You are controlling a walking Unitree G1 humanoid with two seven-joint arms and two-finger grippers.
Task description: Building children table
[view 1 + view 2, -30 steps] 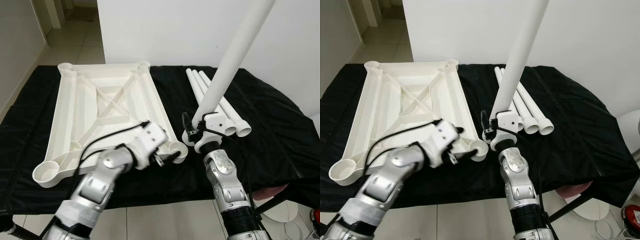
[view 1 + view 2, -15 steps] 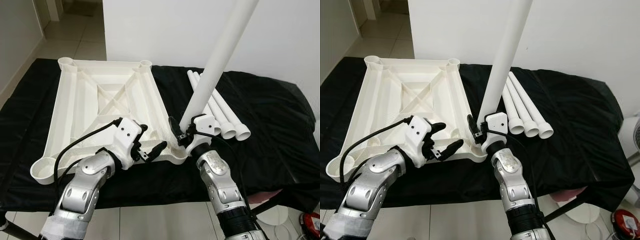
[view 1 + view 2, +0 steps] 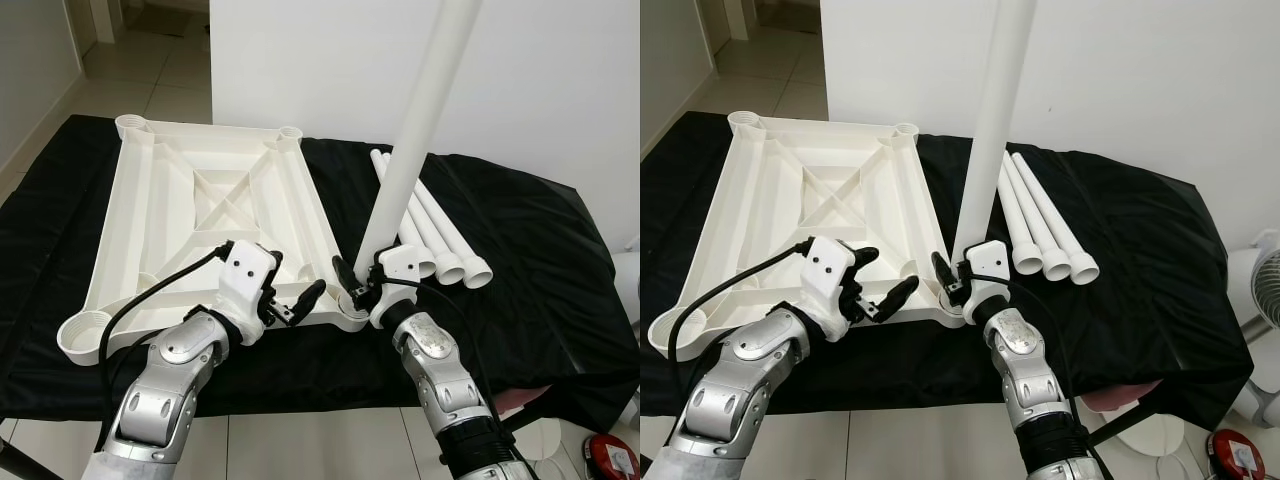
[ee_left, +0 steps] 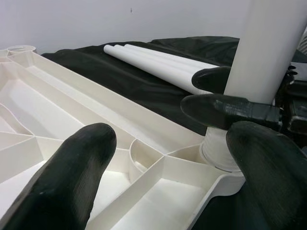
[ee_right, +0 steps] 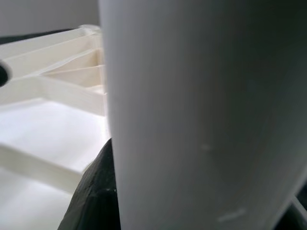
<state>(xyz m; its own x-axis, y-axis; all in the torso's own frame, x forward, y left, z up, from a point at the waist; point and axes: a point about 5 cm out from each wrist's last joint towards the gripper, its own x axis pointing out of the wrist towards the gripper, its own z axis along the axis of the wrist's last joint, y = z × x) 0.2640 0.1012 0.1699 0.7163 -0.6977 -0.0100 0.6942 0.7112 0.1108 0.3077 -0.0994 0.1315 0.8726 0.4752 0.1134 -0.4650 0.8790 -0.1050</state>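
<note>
The white tabletop (image 3: 312, 205) lies upside down on a black cloth, ribs facing up. My right gripper (image 3: 356, 290) is shut on a long white leg (image 3: 415, 150) and holds it nearly upright. The leg's flared lower end (image 4: 218, 151) rests at the tabletop's near right corner socket (image 3: 350, 318). In the right wrist view the leg (image 5: 201, 120) is very close, with one black finger (image 5: 96, 191) beside it. My left gripper (image 3: 292, 283) is open just left of that corner, over the tabletop's near edge, with its fingers (image 4: 72, 167) holding nothing.
Three spare white legs (image 3: 437, 225) lie side by side on the black cloth (image 3: 540, 260) right of the tabletop. A white wall stands behind. Tiled floor shows beyond the far left corner, and a fan (image 3: 1262, 272) stands at the right edge.
The leg has swung from a rightward tilt to nearly upright, and its lower end has moved left onto the corner socket. My left gripper drew back from that corner and opened. The camera shifted.
</note>
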